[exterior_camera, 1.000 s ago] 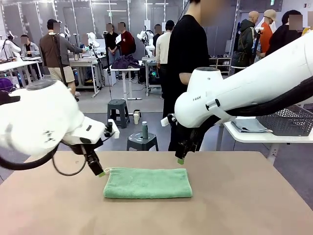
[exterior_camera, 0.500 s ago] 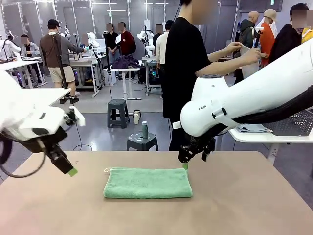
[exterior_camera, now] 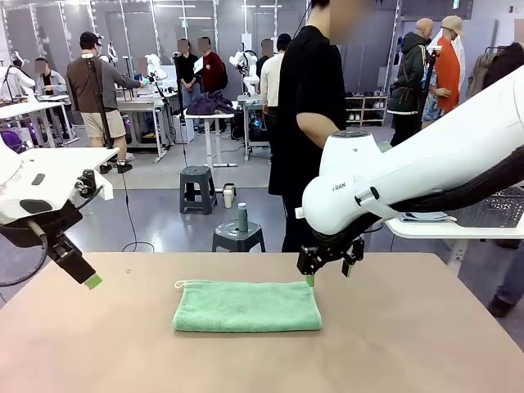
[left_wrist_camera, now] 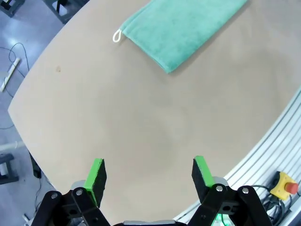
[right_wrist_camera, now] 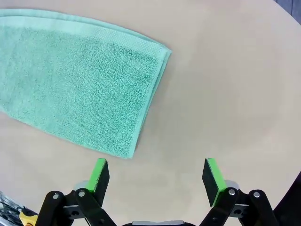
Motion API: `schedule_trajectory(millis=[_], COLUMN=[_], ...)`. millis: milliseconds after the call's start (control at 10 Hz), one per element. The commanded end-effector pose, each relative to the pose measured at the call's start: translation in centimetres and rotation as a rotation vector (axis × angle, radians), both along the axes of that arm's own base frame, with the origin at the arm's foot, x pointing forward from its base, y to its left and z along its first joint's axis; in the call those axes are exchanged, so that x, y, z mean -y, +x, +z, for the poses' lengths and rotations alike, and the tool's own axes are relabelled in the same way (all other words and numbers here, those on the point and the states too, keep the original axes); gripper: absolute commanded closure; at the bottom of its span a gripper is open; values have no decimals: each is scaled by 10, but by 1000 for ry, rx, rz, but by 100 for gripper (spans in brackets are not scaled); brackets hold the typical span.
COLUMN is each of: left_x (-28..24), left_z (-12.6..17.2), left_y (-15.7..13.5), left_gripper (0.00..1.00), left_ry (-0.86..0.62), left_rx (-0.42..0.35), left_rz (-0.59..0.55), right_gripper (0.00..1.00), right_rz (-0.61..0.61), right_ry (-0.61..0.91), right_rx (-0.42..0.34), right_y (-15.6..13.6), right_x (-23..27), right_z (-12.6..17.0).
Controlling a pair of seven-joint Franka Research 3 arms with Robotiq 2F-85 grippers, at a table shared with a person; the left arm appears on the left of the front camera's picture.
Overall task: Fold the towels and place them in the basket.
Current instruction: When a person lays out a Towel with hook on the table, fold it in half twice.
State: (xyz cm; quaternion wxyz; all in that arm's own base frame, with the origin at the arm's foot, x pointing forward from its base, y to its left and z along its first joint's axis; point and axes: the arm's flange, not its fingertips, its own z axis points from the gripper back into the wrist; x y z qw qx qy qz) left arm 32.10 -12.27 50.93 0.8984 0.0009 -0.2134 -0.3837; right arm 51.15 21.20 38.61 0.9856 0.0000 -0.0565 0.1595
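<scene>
Room: busy workshop with people and other tables beyond; one person in black stands at the far edge of my bench [exterior_camera: 409,344].
Front, towel: the green towel [exterior_camera: 246,307] lies flat mid-bench, folded into a long strip.
Front, left tool: my left tool [exterior_camera: 90,281] hangs over the bench's left side, well apart from the towel.
Front, right tool: my right tool [exterior_camera: 329,270] hovers just above the towel's far right corner, fingers spread, holding nothing.
Front, basket: the basket [exterior_camera: 491,209] sits on a side table [exterior_camera: 442,229] at far right, partly behind my right arm and well apart from the towel.
Left wrist, tool: left tool [left_wrist_camera: 149,174] is wide and empty, with bare bench [left_wrist_camera: 141,117] between the pads [left_wrist_camera: 96,174].
Left wrist, towel: towel [left_wrist_camera: 183,28] is far ahead at the top, its loop [left_wrist_camera: 116,35] at the left corner.
Right wrist, tool: right tool [right_wrist_camera: 157,181] is wide and empty, over bare bench [right_wrist_camera: 235,94].
Right wrist, towel: towel [right_wrist_camera: 80,89] lies ahead and to one side; its near corner is just ahead of one of the pads [right_wrist_camera: 99,174], and stacked layers show at the short end.
Handling: I judge it soft, light and limp. Terry should grip well, but the layers may slide apart or sag.
Hold: I'd pinch the short-end corners through every layer.
</scene>
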Motion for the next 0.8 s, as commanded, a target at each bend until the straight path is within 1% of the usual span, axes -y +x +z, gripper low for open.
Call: schedule_trajectory(millis=[0, 100, 200, 300, 500, 700], left_x=[4, 4, 4, 4, 4, 4], left_z=[-1, -1, -1, -1, -1, -1], left_y=[1, 1, 1, 1, 1, 1], left_gripper=[8, 8, 8, 8, 8, 8], left_ry=[-13, -13, -13, -13, -13, -13], left_rx=[5, 5, 5, 5, 5, 5], left_rz=[-19, -19, -19, -19, -19, -19], right_gripper=[0, 0, 0, 0, 0, 0], right_rz=[11, 0, -69, -110, -196, -249], right_ry=[-4, 0, -21, 18, 31, 45], right_rx=[10, 0, -25, -44, -47, -48], right_y=[0, 0, 6, 10, 17, 19], right_x=[3, 0, -7, -13, -14, -15], right_z=[4, 0, -10, -21, -39, -56])
